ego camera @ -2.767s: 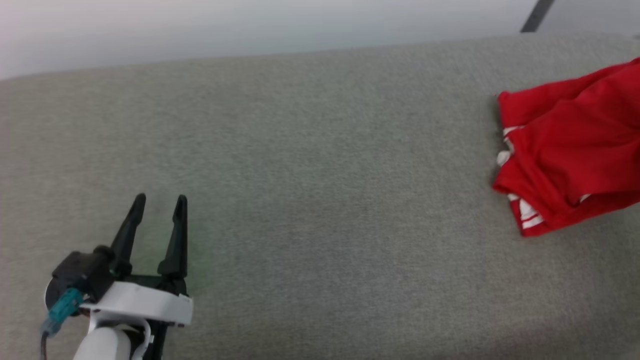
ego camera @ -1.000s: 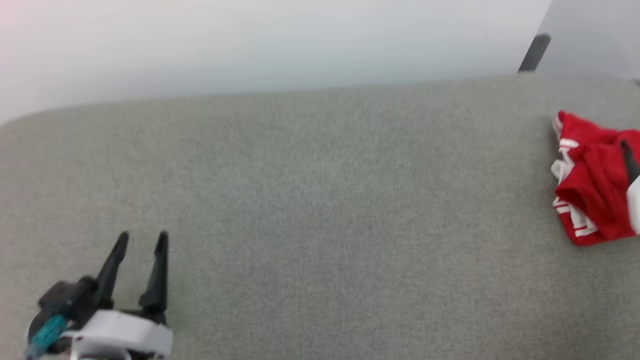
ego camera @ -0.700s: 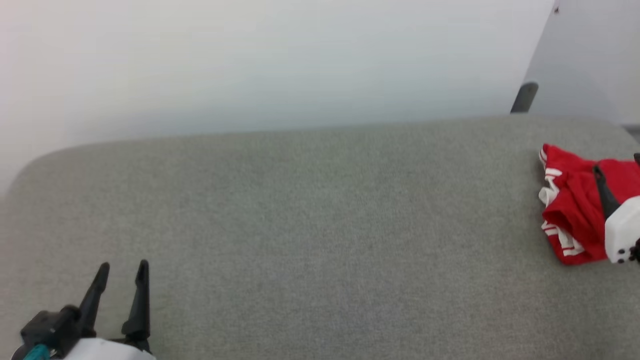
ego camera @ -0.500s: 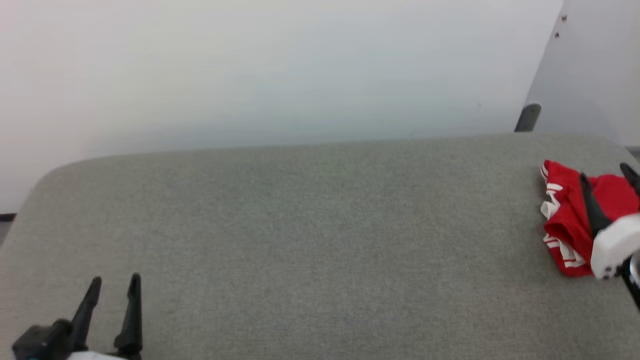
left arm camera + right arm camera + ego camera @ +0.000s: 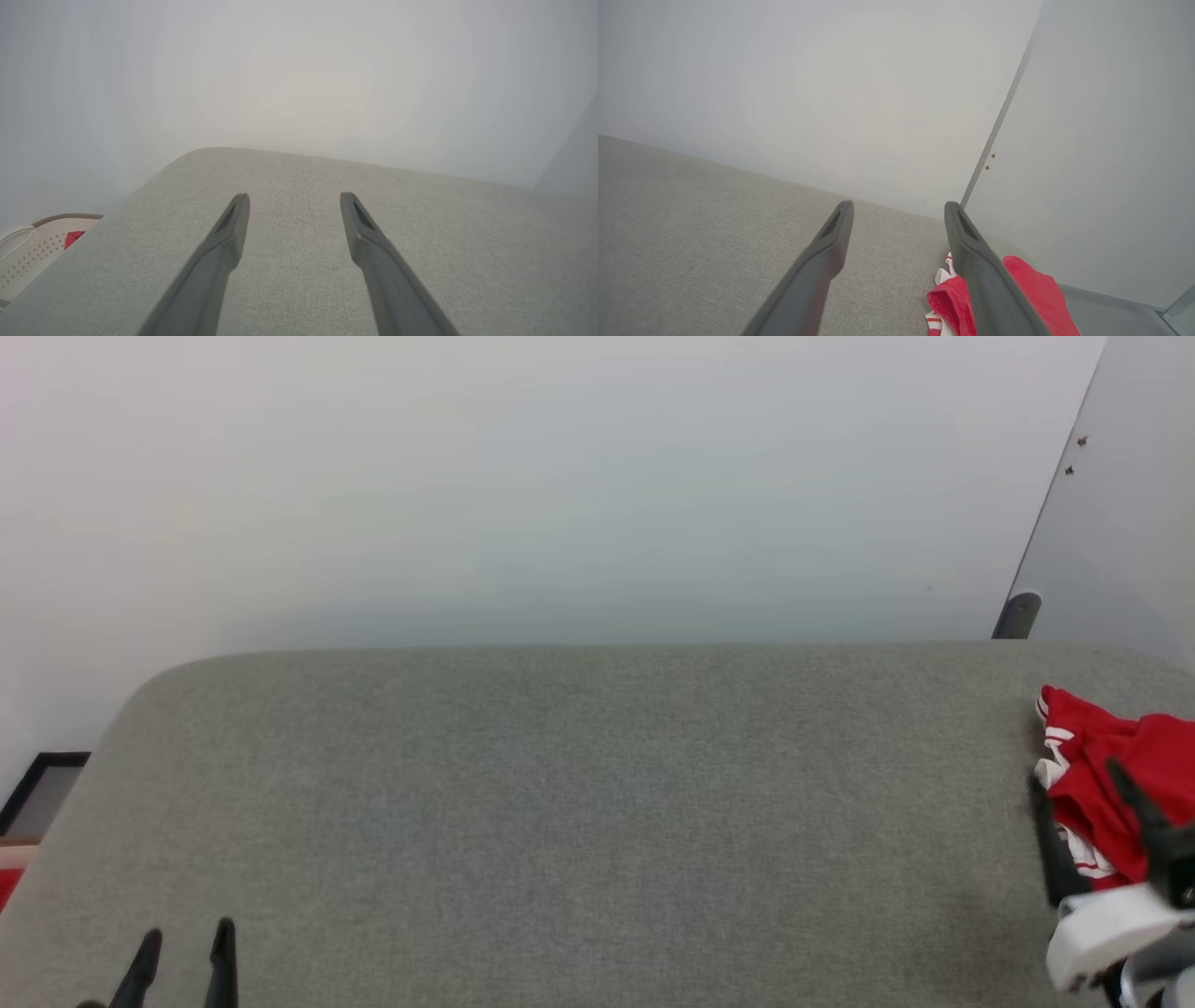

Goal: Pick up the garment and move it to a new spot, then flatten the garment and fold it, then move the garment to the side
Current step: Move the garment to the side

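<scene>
The garment (image 5: pixel 1116 761), red with white striped trim, lies bunched at the far right of the grey padded table (image 5: pixel 579 803), cut off by the head view's edge. My right gripper (image 5: pixel 1074 777) stands open at the garment's near left edge. One finger is over the bare table and the other over the red cloth; whether it touches the cloth I cannot tell. In the right wrist view the right gripper (image 5: pixel 900 206) is open, and the garment (image 5: pixel 950 298) shows under and beside its right finger. My left gripper (image 5: pixel 187 931) is open at the bottom left, and the left gripper (image 5: pixel 294 198) holds nothing.
A pale wall runs behind the table, with a grey panel and a dark post (image 5: pixel 1018 614) at the back right. The table's far left corner is rounded. A white perforated basket (image 5: pixel 28 252) with something red in it sits below the table's left side.
The head camera has tilted up, so the wall takes more of the picture. My right gripper has come in from the right edge to the garment's left side. It has opened, and my left gripper stays open.
</scene>
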Motion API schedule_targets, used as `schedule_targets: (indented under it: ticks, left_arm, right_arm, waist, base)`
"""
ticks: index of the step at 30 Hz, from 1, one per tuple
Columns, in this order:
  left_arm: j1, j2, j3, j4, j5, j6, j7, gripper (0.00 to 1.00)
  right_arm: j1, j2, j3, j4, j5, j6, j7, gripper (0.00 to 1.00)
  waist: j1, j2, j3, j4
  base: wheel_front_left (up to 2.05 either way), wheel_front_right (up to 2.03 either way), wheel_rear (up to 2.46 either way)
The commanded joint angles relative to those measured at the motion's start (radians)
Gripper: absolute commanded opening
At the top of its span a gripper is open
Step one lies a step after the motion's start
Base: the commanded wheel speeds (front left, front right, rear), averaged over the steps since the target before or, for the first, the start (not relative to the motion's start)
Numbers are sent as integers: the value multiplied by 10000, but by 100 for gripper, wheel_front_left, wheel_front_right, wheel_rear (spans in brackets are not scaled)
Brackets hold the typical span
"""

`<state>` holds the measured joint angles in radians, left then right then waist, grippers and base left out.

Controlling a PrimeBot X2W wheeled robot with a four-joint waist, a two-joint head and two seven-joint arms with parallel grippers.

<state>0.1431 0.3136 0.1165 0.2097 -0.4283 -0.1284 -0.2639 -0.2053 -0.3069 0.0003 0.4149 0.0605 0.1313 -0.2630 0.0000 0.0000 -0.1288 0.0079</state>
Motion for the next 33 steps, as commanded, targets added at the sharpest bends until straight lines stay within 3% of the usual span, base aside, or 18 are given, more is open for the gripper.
schedule_targets:
  ticks: [1,20,33]
  left_arm:
    - [185,-33,96,40,-4,-24,3,100]
    - [933,500,-340,-363,-347,-24,3,100]
    - [1122,751,-689,-552,-775,-25,3,100]
  right_arm:
    - [451,143,-70,-285,-119,-10,-13,100]
    - [3052,1324,-1033,-2104,-217,-10,-10,100]
    - [3987,1884,-997,-3040,-478,-10,-10,100]
  waist:
    - [0,0,-75,57]
    - [0,0,-337,220]
    - [0,0,-346,126]
  base:
    - [0,0,0]
    - [0,0,0]
    - [0,0,0]
